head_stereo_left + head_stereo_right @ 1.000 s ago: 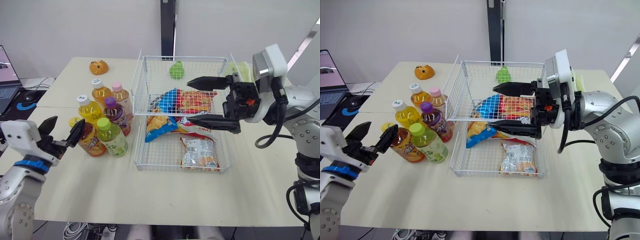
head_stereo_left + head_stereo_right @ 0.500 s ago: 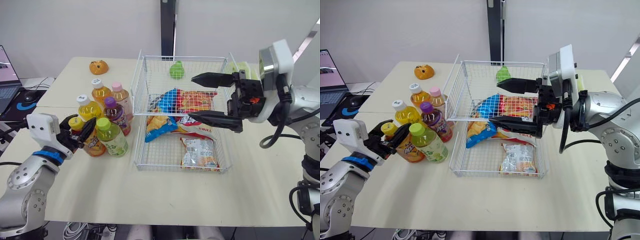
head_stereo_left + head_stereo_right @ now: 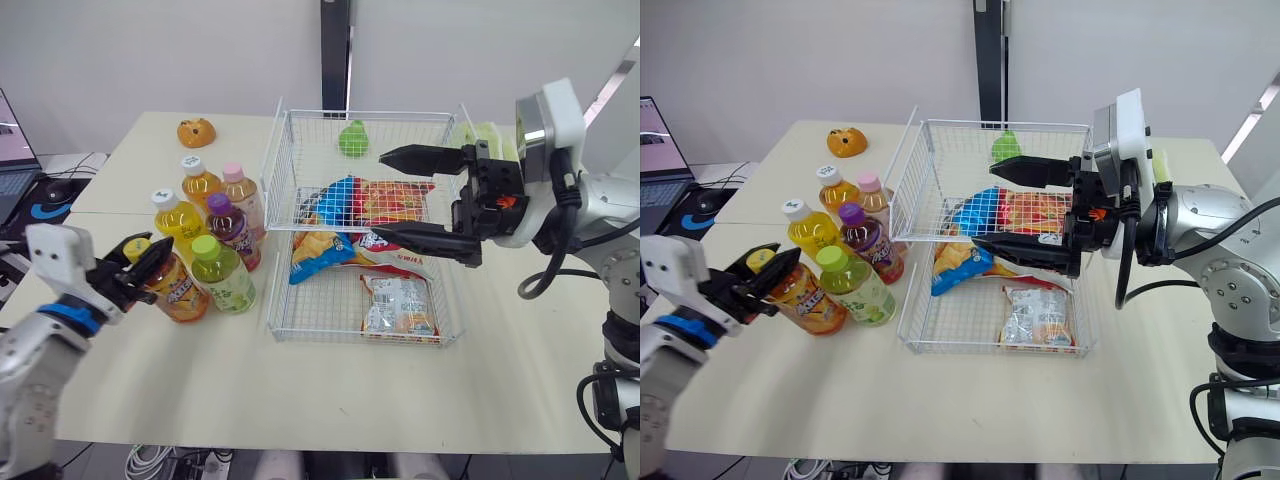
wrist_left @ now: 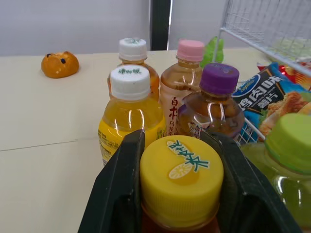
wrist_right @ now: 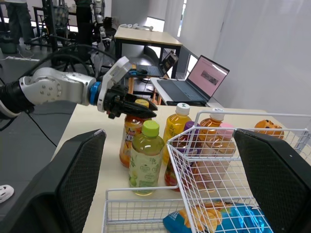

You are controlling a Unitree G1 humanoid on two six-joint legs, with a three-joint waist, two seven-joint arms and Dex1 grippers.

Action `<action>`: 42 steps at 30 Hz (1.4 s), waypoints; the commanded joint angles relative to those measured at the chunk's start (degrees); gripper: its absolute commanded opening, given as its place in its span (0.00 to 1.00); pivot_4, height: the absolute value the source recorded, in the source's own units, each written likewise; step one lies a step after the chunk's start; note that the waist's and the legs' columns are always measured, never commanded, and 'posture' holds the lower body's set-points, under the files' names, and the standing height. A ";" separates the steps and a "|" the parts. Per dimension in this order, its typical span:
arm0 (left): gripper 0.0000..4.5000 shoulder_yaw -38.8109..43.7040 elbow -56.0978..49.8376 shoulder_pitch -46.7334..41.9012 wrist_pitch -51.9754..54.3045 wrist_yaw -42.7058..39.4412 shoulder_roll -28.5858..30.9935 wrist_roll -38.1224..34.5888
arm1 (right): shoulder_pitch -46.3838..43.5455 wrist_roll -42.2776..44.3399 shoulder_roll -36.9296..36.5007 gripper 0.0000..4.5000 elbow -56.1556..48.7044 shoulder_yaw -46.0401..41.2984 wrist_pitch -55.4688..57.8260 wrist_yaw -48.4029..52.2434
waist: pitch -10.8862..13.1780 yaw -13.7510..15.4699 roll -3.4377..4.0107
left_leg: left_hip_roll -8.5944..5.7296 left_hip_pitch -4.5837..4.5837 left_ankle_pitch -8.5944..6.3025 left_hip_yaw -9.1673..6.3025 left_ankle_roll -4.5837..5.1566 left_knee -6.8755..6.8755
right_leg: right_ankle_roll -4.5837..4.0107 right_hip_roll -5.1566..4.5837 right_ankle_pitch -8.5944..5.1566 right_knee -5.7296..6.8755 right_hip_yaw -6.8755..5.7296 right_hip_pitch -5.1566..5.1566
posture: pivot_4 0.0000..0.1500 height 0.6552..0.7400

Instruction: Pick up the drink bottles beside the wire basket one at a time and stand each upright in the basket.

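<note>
Left tool: the left tool (image 3: 150, 258) is clenched on the cap of the yellow-capped bottle (image 3: 181, 294), one finger on each side (the left wrist view shows both pressed against the cap).
Bottle's place: on the counter (image 3: 330, 392), nearest and leftmost of the cluster of bottles left of the wire basket (image 3: 277, 170).
Long axis: vertical; the bottle stands upright and the tool reaches in level from its left.
Way to go: the basket lies to the right of the bottle, with the green-capped bottle (image 3: 224, 280) just beside it and in between; the lift probably has to clear that cap and the basket's rim.
Nearer arm: the left one, by far.
Right tool: the right tool (image 3: 380, 195) hangs released, fingers wide apart, over the middle of the basket.
Basket's floor: snack bags (image 3: 398, 305) cover most of it, so a level spot for standing the bottle looks scarce.
</note>
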 commanded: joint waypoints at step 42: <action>0.31 -36.52 87.62 -105.03 -28.54 -34.38 -34.69 27.60 | 21.28 4.29 -12.02 1.00 -21.40 -26.01 5.42 -31.46 | 0.38 0.91 -0.37 | -0.16 -0.99 0.11 0.05 -0.10 0.33 | 0.43 0.20 -0.07 0.09 0.03 -0.81 | 1.00 1.00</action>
